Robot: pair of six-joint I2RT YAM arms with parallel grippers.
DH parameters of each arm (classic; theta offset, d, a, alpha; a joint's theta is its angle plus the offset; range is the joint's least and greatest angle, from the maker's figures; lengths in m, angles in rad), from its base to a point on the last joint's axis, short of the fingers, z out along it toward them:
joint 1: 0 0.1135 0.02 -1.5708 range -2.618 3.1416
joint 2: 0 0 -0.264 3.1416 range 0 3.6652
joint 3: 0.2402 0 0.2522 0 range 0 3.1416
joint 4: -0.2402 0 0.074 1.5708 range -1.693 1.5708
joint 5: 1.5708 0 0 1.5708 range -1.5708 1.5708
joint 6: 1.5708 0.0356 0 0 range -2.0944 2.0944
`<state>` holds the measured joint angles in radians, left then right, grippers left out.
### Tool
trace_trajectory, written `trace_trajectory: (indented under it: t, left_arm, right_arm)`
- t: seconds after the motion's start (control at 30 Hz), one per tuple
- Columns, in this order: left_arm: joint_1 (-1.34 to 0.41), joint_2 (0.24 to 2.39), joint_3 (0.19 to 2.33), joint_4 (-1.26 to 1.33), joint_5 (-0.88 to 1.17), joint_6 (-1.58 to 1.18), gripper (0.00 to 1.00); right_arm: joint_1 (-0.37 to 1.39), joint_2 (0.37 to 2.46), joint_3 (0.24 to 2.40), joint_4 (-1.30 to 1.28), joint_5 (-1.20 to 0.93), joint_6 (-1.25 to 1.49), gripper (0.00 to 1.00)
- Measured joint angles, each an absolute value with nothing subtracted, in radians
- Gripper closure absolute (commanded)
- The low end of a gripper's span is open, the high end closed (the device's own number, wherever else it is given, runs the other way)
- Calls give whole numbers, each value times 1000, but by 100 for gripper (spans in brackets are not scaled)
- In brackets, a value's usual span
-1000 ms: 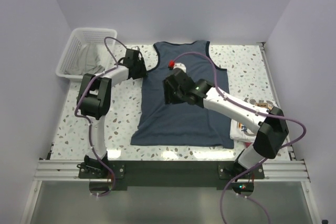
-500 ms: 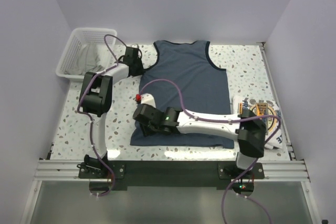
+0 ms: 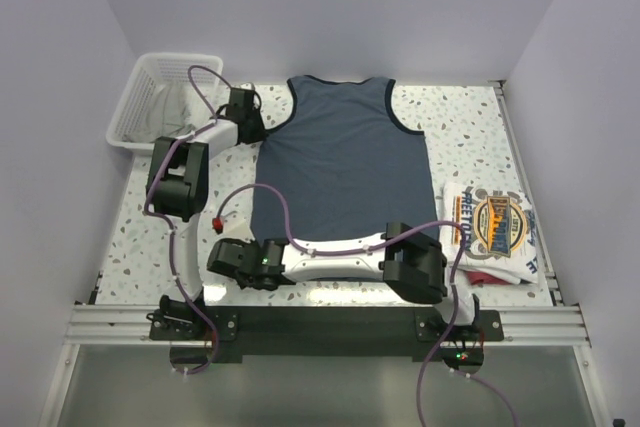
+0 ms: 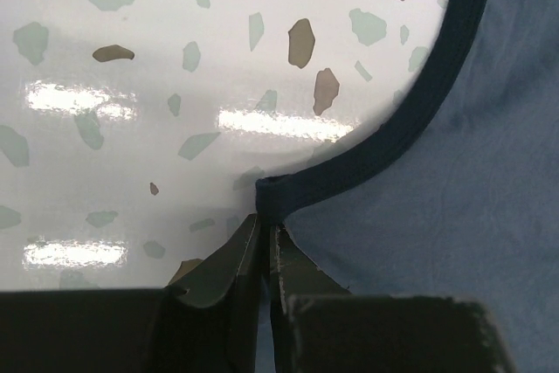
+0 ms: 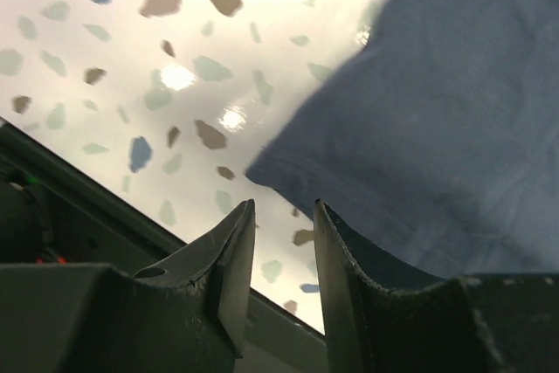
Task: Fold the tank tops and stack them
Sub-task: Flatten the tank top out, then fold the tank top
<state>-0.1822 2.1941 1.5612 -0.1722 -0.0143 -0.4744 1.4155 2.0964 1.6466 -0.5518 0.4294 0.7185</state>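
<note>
The slate-blue tank top [image 3: 340, 162] lies spread flat on the middle of the table, neck toward the back. My left gripper [image 3: 250, 119] is at its left armhole. In the left wrist view that gripper [image 4: 265, 220] is shut on the navy trim [image 4: 384, 141] where the armhole ends. My right gripper [image 3: 228, 259] reaches across the near edge to the top's near-left corner. In its wrist view that gripper [image 5: 284, 207] is open with nothing between the fingers, and the hem corner [image 5: 271, 168] lies just ahead. The white tank top [image 3: 495, 227] lies folded at the right.
A white mesh basket [image 3: 140, 112] stands at the back left, close behind the left arm. The table's metal front rail [image 3: 320, 325] runs just below the right gripper. White walls close in both sides.
The right arm swept from the middle of the blue top to its near-left corner, narrowing its jaws. The left gripper shut on the armhole trim. The top slid slightly left.
</note>
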Motion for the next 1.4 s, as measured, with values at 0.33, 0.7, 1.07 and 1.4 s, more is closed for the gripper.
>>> trace_trajectory:
  t: [0.33,0.7,1.07,1.4]
  left_arm:
    - [-173,2194,1561,-172,-2,-474,89]
    - [-162,2194,1561,-172,15,-474,89]
    - [-151,2194,1561,-173,19,-477,92]
    - [-121,2179,1549,-197,-27,-492,100]
  right_arm:
    - [1436,2207,1785,-553,469,718,61]
    - [1442,2291,1814,-588,480,717,77]
    - [1442,2230,1711,-528,429,714,100]
    - [1451,2112,1634,-465,314,714,100]
